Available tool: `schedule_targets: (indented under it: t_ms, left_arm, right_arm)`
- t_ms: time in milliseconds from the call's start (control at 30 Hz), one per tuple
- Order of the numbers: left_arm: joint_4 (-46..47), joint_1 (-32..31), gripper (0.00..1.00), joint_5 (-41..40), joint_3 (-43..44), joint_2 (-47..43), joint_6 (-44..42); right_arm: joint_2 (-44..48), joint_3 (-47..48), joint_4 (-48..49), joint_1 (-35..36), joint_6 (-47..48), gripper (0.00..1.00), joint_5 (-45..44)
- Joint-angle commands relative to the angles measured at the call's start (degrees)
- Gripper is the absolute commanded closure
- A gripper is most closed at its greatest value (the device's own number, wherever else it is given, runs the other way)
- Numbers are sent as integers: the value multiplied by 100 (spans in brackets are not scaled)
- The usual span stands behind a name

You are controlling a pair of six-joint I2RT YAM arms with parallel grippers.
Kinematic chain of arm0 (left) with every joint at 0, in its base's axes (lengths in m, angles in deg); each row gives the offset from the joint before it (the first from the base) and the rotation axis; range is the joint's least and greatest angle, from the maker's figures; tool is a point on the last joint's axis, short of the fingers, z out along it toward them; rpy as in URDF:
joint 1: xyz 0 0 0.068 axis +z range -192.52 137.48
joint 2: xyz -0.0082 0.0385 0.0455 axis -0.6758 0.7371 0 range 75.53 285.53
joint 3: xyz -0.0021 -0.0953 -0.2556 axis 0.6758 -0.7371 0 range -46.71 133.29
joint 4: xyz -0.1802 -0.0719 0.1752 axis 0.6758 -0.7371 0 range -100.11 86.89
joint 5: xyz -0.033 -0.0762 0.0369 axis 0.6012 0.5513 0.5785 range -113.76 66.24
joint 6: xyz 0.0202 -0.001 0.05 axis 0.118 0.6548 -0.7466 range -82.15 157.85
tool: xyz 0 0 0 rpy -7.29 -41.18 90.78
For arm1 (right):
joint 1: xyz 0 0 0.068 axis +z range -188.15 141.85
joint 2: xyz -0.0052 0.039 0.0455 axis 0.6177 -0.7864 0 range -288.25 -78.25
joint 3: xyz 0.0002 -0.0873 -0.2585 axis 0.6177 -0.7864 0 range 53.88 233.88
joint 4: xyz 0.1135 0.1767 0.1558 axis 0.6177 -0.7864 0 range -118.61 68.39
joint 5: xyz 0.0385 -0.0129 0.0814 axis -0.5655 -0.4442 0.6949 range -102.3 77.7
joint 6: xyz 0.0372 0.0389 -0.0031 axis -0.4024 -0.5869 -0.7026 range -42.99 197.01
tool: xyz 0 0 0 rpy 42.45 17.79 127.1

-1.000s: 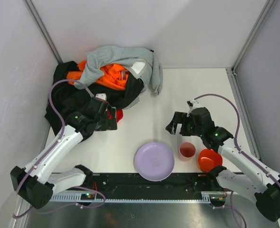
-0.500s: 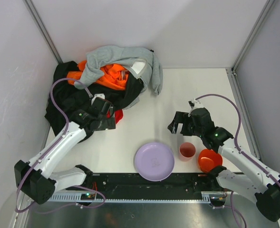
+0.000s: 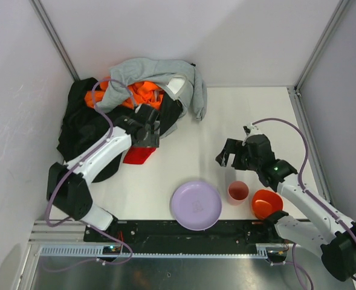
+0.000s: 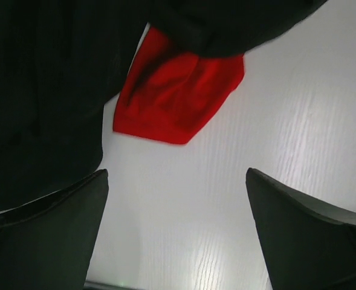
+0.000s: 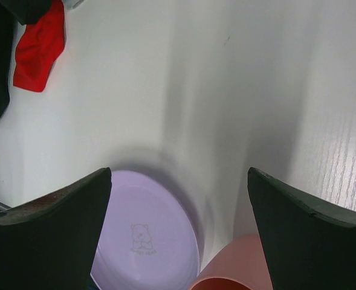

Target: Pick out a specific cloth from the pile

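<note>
Two grippers stand wide open and hold nothing. The change is on the left. A second ago the left gripper (image 4: 176, 178) hung well above the cloth (image 3: 138, 155) and hid nearly all of it from above. Now the arm has swung toward the far side, and the gripper hangs above the edge of the black garment (image 3: 81, 130), just beyond the cloth. Much more red shows as a result.

The cloth lies on the table (image 3: 250, 115) at the near right edge of the pile (image 3: 135, 90), its far end tucked under the black hem. In the left wrist view it sits ahead of the spread fingers, not between them. My reading is that no grasp has been made yet and the picking out is still to do. The gripper is still moving toward the far side, and the overlapping black fabric could get caught along with the cloth. Farther back, the gray sweatshirt (image 3: 153, 69) drapes over the orange garment (image 3: 144, 93).

The right gripper (image 5: 179, 175) has barely shifted — it hovers over bare table, well apart from the pile.

Three containers sit near the front edge:
- a purple plate (image 3: 196, 205)
- a pink cup (image 3: 238, 192) just to its right
- an orange bowl (image 3: 266, 203) beside the cup

Nothing is visible in any of them — the plate shows only a small printed figure.
</note>
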Motion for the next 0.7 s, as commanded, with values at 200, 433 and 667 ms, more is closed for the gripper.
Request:
schedule_targets:
  t_ms: [200,433,667]
  left_arm:
    - [527,-196,0,97,2375,1607,-968]
    - [560,-413,0,61,4291,2859,-1566]
    - [559,-436,0,-48,5759,3794,-1785]
  right_arm:
    - [-123,247,334,-509,252,1,529]
    - [-222,251,443,-662,293,1,801]
    - [-271,267,417,-791,371,1,954]
